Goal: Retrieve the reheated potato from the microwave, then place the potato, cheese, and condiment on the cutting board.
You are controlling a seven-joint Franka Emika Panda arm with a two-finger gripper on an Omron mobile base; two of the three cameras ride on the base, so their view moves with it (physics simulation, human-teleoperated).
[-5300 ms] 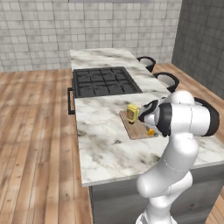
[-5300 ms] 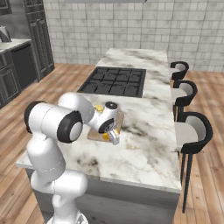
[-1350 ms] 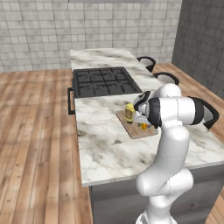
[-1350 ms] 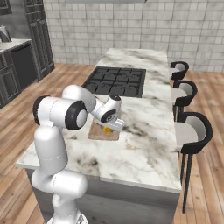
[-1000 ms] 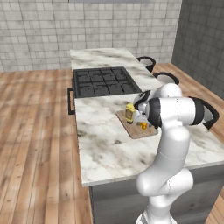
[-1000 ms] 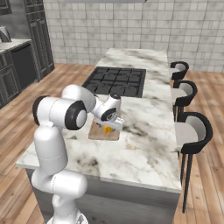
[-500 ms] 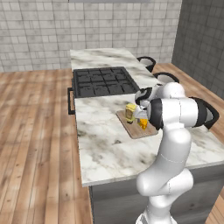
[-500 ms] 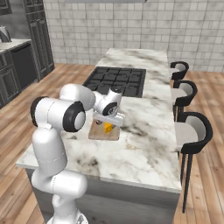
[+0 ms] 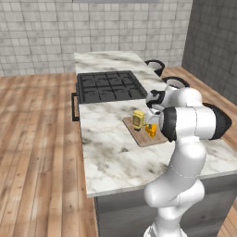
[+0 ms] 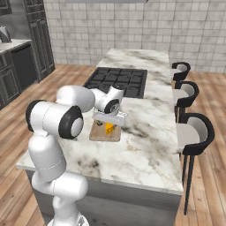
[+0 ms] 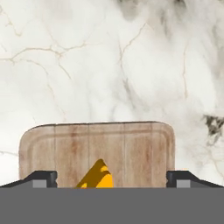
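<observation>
The light-brown cutting board lies on the marble island. The orange cheese wedge rests on it. The yellow condiment bottle stands upright at the board's far left corner. My gripper hangs just above the cheese, pointing down and open, with its fingertips wide apart on either side of the wedge and not touching it. No potato is in view. The microwave is out of view.
A black cooktop sits in the island beyond the board. Three dark stools line the island's right side. Bare marble stretches in front of the board. Dark cabinets stand far left.
The hand has lifted slightly off the board and its jaws have widened a little. The cheese stays lying on the board.
</observation>
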